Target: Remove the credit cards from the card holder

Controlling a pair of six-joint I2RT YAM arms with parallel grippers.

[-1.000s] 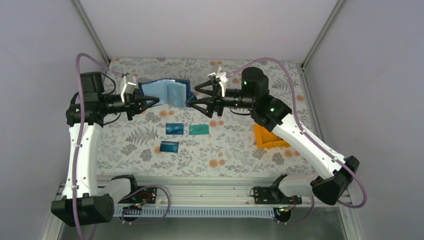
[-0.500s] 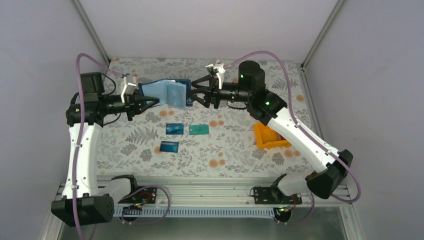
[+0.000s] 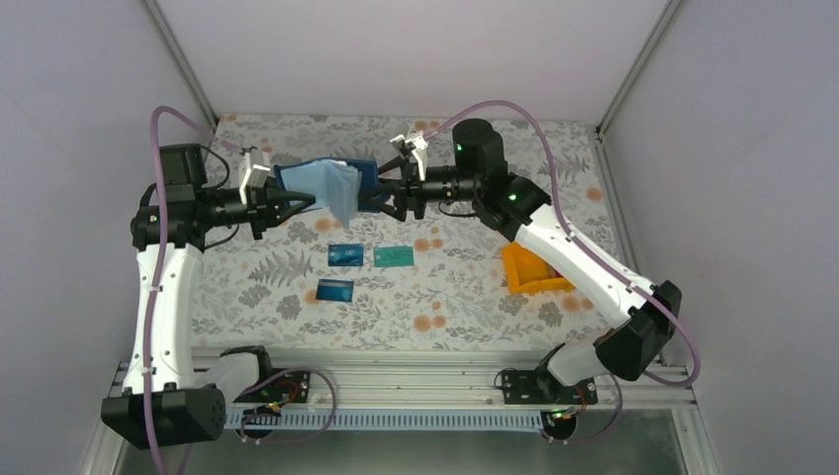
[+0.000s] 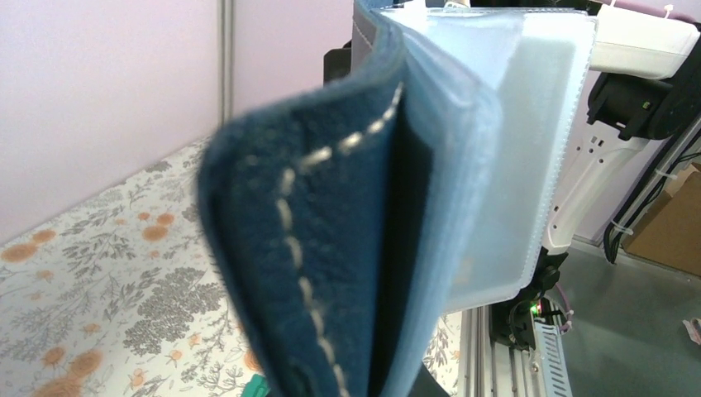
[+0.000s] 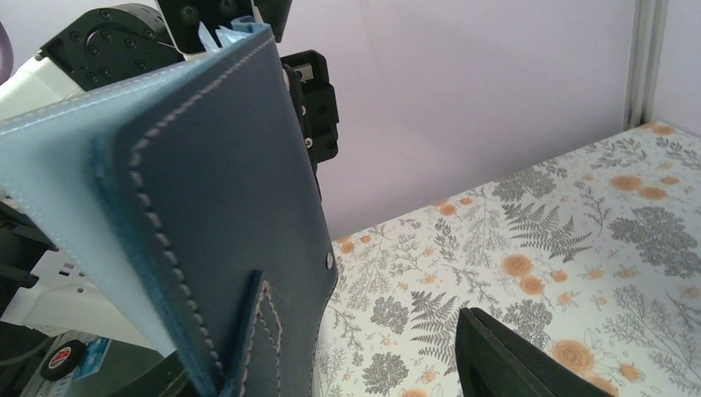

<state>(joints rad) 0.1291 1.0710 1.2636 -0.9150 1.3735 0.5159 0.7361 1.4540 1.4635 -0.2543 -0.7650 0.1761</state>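
Chiefly, the risk is that the card holder (image 3: 319, 178) gets tugged out of the left gripper (image 3: 297, 203). That gripper is clamped on its left end and holds it off the desk (image 3: 465, 297), in the upper middle of the top view. It is the only hold, so a pull from the right on a pocket rather than a card would twist the whole wallet. The floppy clear sleeves (image 4: 529, 149) hang loose, and the right gripper (image 3: 374, 198) could pinch one by mistake.

The right gripper's jaws stand partly apart at the holder's right edge with nothing in them. In the right wrist view the navy cover fills the left, with bare desk between it and the one finger (image 5: 504, 356) in sight. Below the holder, a blue card (image 3: 346, 254), a teal card (image 3: 394, 256) and a second blue card (image 3: 335, 290) lie flat, well apart from both grippers. Whether any card remains inside cannot be seen.
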